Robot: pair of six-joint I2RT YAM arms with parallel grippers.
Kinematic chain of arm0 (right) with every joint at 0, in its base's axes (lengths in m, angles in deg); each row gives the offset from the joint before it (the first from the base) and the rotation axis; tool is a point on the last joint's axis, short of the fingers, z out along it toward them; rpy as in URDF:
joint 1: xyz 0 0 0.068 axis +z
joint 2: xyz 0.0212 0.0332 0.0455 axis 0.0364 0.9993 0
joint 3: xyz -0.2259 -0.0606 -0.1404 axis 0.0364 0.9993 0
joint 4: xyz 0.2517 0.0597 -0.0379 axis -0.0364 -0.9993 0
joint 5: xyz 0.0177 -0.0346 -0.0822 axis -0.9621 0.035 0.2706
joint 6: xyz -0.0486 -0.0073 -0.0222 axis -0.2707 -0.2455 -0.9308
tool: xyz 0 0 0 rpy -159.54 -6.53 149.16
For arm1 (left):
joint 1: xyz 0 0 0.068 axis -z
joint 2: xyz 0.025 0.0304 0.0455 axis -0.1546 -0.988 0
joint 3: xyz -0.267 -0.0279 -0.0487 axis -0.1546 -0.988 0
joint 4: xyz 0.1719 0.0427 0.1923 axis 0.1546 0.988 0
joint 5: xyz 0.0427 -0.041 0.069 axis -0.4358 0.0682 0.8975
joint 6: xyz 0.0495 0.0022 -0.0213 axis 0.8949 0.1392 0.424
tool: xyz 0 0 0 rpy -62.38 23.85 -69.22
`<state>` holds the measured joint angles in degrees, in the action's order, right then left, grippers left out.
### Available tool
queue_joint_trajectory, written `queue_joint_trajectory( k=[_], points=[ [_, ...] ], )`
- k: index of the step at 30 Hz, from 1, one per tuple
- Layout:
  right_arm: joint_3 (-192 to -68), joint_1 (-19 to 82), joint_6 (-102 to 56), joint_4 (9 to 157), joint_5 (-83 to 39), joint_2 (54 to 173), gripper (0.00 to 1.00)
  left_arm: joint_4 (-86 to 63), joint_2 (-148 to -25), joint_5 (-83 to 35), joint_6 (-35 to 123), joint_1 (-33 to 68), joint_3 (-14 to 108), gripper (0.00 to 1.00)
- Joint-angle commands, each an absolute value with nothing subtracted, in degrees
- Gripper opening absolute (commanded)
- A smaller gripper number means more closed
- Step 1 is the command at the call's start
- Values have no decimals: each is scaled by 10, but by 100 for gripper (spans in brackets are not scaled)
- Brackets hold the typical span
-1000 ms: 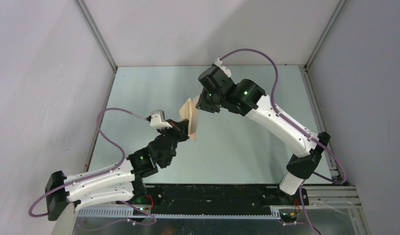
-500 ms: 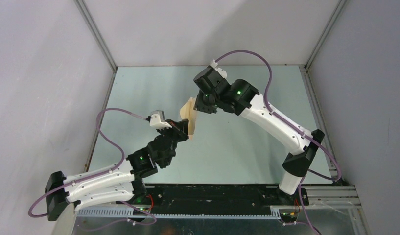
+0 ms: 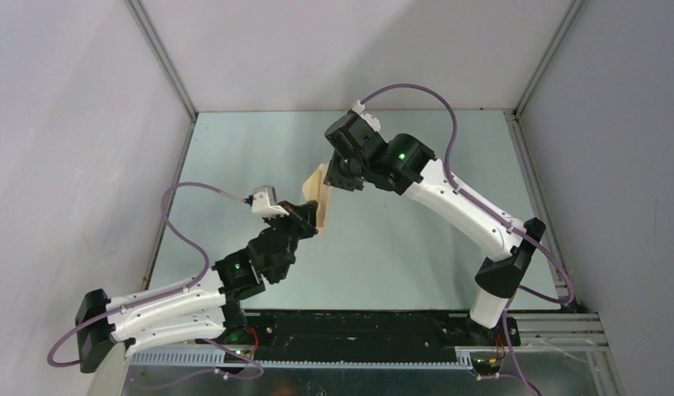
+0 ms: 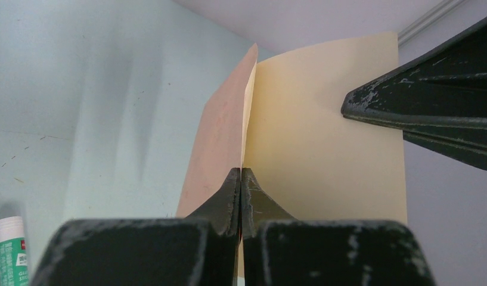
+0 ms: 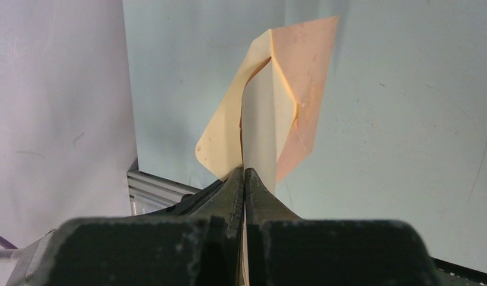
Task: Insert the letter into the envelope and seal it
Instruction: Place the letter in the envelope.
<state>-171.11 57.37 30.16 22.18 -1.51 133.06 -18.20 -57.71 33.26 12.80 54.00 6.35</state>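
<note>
Both grippers hold the envelope (image 3: pixel 320 200) on edge above the table's middle. In the right wrist view its tan seamed back (image 5: pixel 303 71) is on the right and its cream flap (image 5: pixel 223 137) curls away to the left. A pale sheet, the letter (image 5: pixel 261 131), stands between them in the mouth. My right gripper (image 5: pixel 244 173) (image 3: pixel 332 180) is shut on that sheet's near edge. My left gripper (image 4: pixel 241 173) (image 3: pixel 311 216) is shut on the envelope's lower edge, with tan paper (image 4: pixel 220 137) to its left and a cream face (image 4: pixel 324 131) to its right. The right gripper's fingers (image 4: pixel 419 107) touch that cream face.
A glue stick (image 4: pixel 8 250) with a white cap and green label lies on the pale green table (image 3: pixel 399 239) at the lower left of the left wrist view. Grey walls (image 3: pixel 86 124) and metal frame rails close the table in on three sides.
The right arm has shifted a little to the left and taken the top of the paper with it. The left arm has stayed put. Both grips are unchanged.
</note>
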Motion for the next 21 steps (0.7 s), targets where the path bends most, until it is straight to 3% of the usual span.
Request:
queue_joint_trajectory(
  k=[1, 21],
  points=[
    [-1741, 574, 303, 246, -21, 1330, 0, -200, -565, 342, 138, 544, 59, 0],
    [-1645, 554, 341, 325, -81, 1296, 0, -200, -559, 341, 139, 544, 58, 0]
  ],
)
